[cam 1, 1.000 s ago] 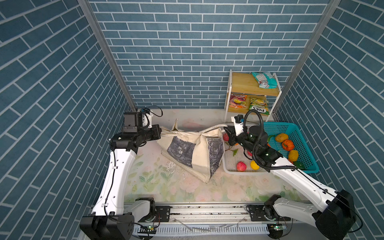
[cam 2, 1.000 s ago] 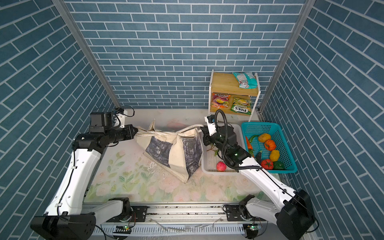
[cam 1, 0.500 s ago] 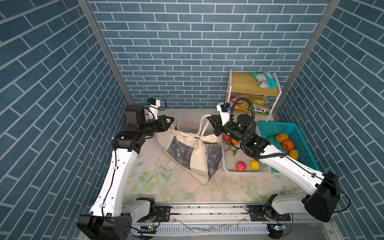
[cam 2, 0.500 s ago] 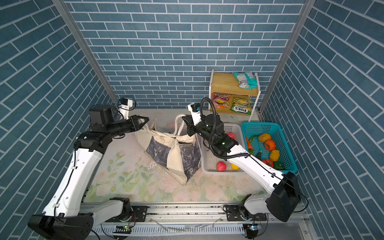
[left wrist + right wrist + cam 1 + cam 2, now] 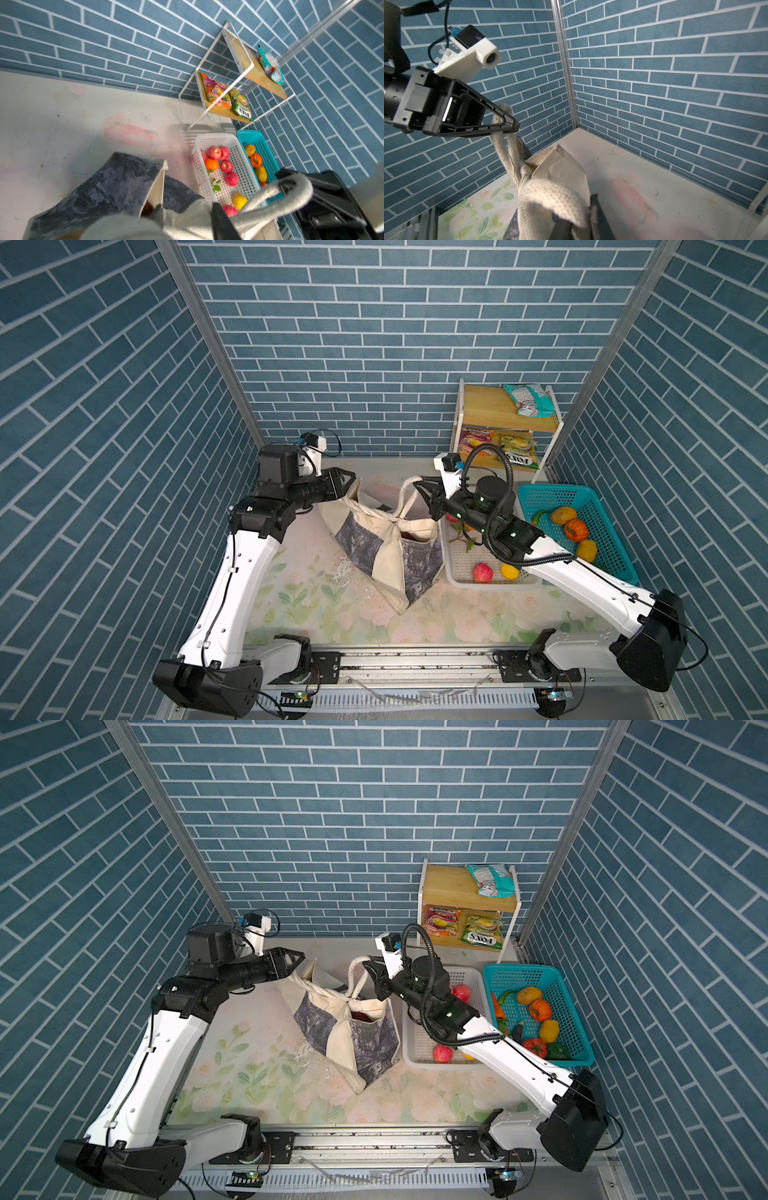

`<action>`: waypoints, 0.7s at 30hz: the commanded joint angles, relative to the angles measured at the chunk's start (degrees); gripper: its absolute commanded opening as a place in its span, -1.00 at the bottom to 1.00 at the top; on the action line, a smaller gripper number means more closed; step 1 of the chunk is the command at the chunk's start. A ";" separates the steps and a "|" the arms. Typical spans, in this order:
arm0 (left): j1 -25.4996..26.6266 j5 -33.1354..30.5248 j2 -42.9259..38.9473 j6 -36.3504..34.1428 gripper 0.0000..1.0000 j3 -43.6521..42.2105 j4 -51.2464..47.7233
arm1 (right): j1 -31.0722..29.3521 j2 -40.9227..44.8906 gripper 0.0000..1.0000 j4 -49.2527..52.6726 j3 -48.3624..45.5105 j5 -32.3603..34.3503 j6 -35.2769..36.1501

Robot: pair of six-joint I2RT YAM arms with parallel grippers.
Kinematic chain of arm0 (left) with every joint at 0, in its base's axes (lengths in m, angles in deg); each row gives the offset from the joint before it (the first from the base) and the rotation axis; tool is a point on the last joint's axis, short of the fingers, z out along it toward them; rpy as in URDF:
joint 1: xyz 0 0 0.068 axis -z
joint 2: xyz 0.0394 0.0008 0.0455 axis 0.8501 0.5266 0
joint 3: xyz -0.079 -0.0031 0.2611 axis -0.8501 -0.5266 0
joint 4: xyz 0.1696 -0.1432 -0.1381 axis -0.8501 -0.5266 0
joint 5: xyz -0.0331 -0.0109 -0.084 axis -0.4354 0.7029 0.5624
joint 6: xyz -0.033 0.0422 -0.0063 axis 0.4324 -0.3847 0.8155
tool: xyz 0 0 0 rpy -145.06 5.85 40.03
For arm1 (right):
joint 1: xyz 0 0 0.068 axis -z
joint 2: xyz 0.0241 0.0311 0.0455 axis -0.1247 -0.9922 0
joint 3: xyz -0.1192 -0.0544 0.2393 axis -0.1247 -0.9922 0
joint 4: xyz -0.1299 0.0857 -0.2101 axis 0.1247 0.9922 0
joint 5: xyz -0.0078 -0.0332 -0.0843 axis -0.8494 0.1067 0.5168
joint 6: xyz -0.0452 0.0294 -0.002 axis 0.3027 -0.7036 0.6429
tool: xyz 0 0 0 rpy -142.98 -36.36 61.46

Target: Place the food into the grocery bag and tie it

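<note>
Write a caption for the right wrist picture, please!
The left hand crosses a looped handle of the cream bag, blue brick walls behind.

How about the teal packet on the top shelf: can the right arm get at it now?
Probably not cleanly: the handle of the grocery bag looks looped over the right gripper, so reaching would drag it along. The teal packet itself lies uncovered.

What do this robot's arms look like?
The left arm and right arm are white shells with black joints. The left end effector and right end effector are black with triangular fingers. A ribbed black hose loops over the right arm.
</note>
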 commanded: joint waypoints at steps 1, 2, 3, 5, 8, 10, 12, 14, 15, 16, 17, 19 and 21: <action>0.35 -6.54 -3.40 -2.68 0.21 1.31 -5.45 | -0.41 3.62 -0.35 0.82 -0.96 1.65 1.28; 0.35 -7.58 -4.25 -2.99 0.28 1.10 -5.95 | -0.36 4.31 -0.26 1.32 -1.39 1.73 1.66; 0.35 -8.82 -5.31 -3.23 0.36 0.91 -6.61 | -0.37 5.10 -0.16 1.96 -1.86 2.74 2.06; 0.35 -11.02 -7.12 -3.68 0.54 0.90 -7.93 | -0.33 6.65 -0.01 3.33 -2.60 3.98 2.90; 0.35 -15.03 -9.41 -3.97 0.87 1.41 -10.93 | -0.38 9.60 0.20 4.46 -4.18 5.29 3.84; 0.35 -18.06 -11.29 -4.13 0.99 1.73 -13.10 | -0.36 12.00 0.32 5.21 -5.51 6.46 4.36; 0.35 -21.00 -13.59 -4.27 0.99 1.54 -14.49 | -0.41 14.34 0.40 6.93 -6.17 7.61 4.97; 0.35 -24.27 -16.32 -4.25 0.99 1.11 -15.55 | -0.36 16.63 0.46 9.43 -6.44 8.99 5.56; 0.35 -26.44 -17.92 -4.26 0.99 0.70 -16.08 | -0.34 18.03 0.48 10.92 -6.59 10.02 5.90; 0.35 -29.12 -19.69 -4.12 0.99 0.06 -16.46 | -0.36 19.53 0.49 12.63 -6.79 11.13 6.32; 0.35 -31.81 -21.32 -3.93 0.99 -0.77 -16.59 | -0.30 20.59 0.50 13.93 -7.08 12.42 6.79; 0.35 -38.58 -25.78 -3.57 0.99 -3.90 -15.96 | -0.20 23.01 0.53 17.64 -7.62 16.97 7.81; 0.35 -44.43 -29.33 -3.54 0.99 -7.74 -14.43 | 0.45 24.74 0.56 21.10 -8.69 21.68 8.90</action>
